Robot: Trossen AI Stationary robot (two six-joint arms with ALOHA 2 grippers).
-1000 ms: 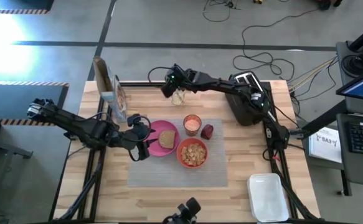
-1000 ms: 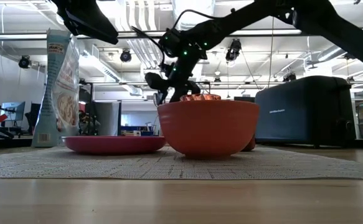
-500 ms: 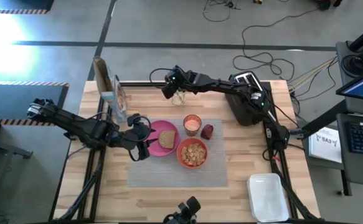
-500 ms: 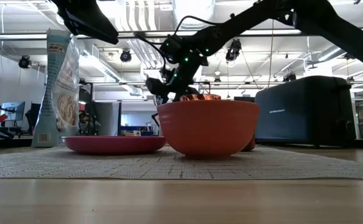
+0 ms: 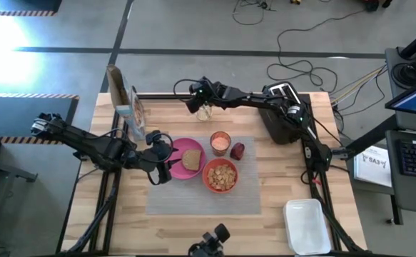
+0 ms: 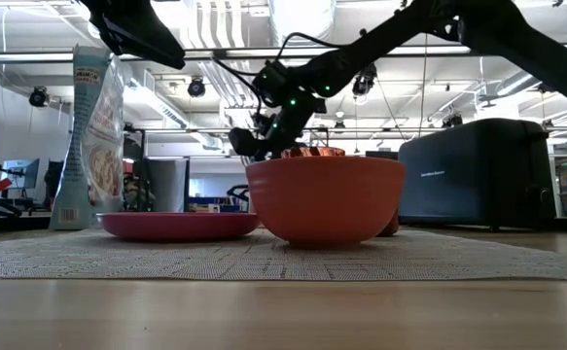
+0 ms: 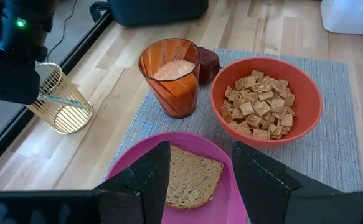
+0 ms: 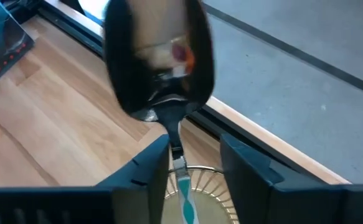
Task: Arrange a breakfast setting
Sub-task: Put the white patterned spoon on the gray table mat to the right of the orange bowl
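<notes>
On the wooden table [image 5: 193, 221], a grey placemat [image 5: 193, 196] carries the plate [image 5: 175, 170] with toast [image 5: 191, 160], bowl [image 5: 221, 175] and cup [image 5: 220, 143]. The right gripper [image 5: 202, 106] is closing on a spoon [image 8: 159, 68] above a wire holder [image 7: 60, 107] at the far edge. The left gripper [image 5: 160, 160] hovers open over the plate.

Landmark: placemat [image 5: 200, 189].
- Mat's near half bare; open approach from table's front edge.
- Mat's far half crowded: pink plate [image 5: 183, 158], bowl [image 5: 221, 175], orange cup [image 5: 220, 143], dark-red fruit [image 5: 237, 150] close together, narrow gaps.
- Left of mat: left gripper [image 5: 160, 153] at plate rim, cereal bag [image 5: 133, 114] upright behind it.
- Beyond mat's far edge: wire holder [image 5: 205, 111], right gripper [image 5: 196, 101] over it.
- Right of mat: black toaster [image 5: 285, 114] at far end, white tray [image 5: 307, 227] at near corner; bare wood between.
</notes>
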